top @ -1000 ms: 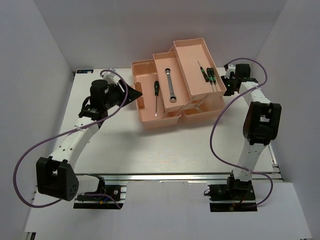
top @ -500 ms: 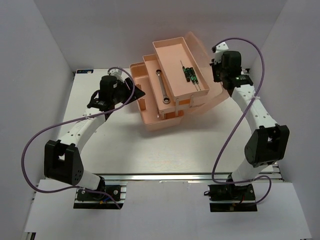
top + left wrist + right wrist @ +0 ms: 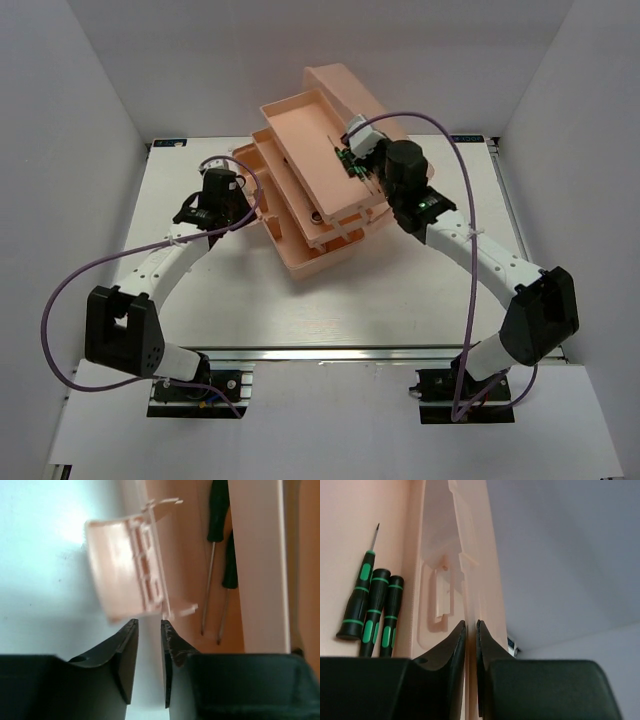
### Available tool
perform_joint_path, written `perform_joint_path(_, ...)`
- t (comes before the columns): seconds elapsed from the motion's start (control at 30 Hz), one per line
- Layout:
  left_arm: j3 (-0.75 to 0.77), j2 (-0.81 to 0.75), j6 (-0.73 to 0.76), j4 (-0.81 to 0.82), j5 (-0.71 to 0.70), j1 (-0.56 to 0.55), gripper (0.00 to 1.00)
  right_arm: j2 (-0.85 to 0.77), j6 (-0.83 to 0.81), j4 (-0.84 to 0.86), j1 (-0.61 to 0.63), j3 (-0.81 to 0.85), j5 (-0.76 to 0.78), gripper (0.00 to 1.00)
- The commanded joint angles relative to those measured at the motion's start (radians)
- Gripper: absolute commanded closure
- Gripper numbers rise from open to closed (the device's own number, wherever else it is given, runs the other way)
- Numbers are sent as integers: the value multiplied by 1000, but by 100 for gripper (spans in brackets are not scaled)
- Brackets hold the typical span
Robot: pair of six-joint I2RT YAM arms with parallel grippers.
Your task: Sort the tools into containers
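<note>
We see the toolbox (image 3: 300,240) on the far half of the table (image 3: 400,290), turned askew, its trays stacked in steps and tilted up to the right. Our right arm stretches from its elbow at the near right up and leftward. The right hand (image 3: 471,625) is pinched onto a thin pink wall of the toolbox, beside the tray where three screwdrivers (image 3: 372,607) lie side by side. Our left arm bows outward, wrist turned toward the box. The left hand (image 3: 149,625) has its jaws a narrow gap apart, holding nothing, just below the latch (image 3: 127,570). Two more screwdrivers (image 3: 222,555) lie in the compartment beyond.
</note>
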Motion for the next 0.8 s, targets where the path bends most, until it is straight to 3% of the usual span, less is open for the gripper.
perform_joint_path(0.0,-43,18,23,0,1,-3,65,-53,-102,364,109,-8,-47,100)
perform_joint_path(0.2,-2,168,4,-5,83,-3,73,-51,-202,456,229,-93,-23,100)
perform_joint_path(0.43,-8,202,3,-11,112,-3,74,-38,-224,496,242,-105,-28,100)
perform_joint_path(0.57,-8,233,-19,41,162,-3,74,-60,-225,496,271,-122,-40,100)
perform_joint_path(0.77,58,350,-95,185,308,-3,73,-122,-270,514,413,-251,-43,100)
